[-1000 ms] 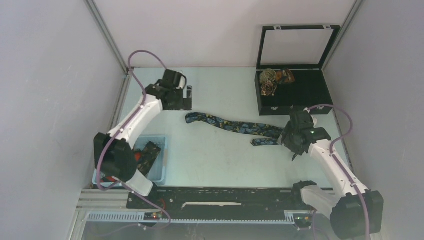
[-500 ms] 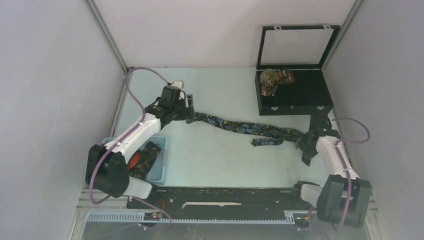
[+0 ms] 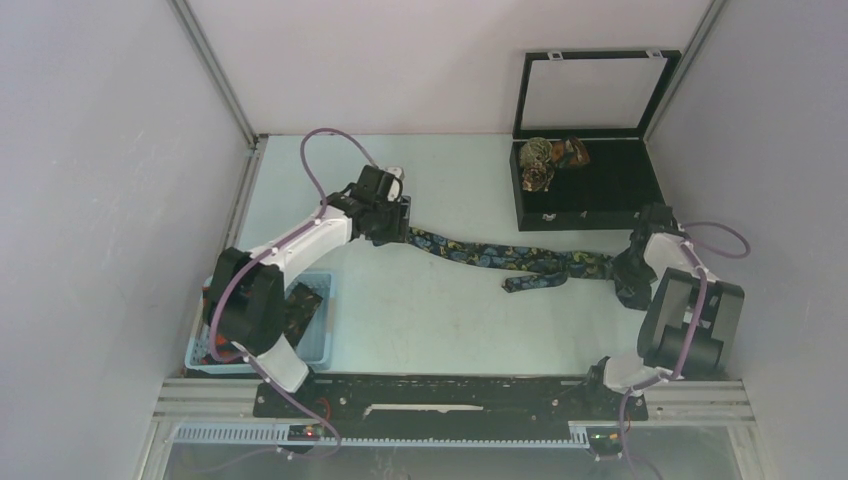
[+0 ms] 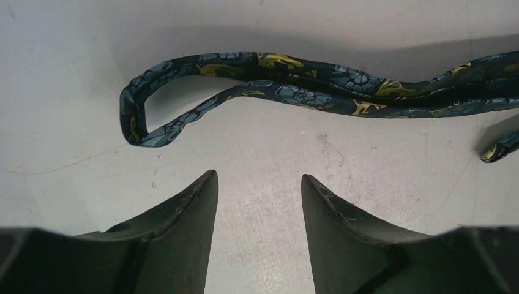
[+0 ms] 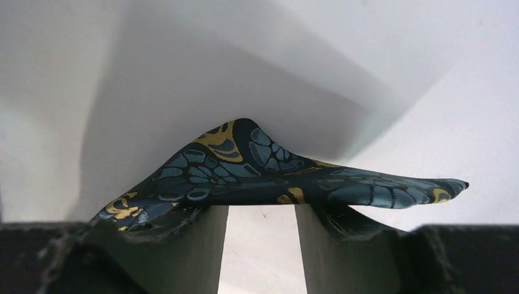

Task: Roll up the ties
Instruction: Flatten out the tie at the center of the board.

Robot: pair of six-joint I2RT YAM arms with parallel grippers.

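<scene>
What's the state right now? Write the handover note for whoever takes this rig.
Left gripper: open, empty, just short of the navy tie at its looped end.
Right gripper: open, the tie's pointed end draped across its fingertips, not pinched.
The tie lies unrolled across the table.
Done: rolled ties sit in the black case.
Left: roll the navy tie, then the ties in the blue bin.

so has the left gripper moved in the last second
Yes. The left gripper shifted right, toward the black display case, and now sits just short of the folded end of the navy tie.
</scene>
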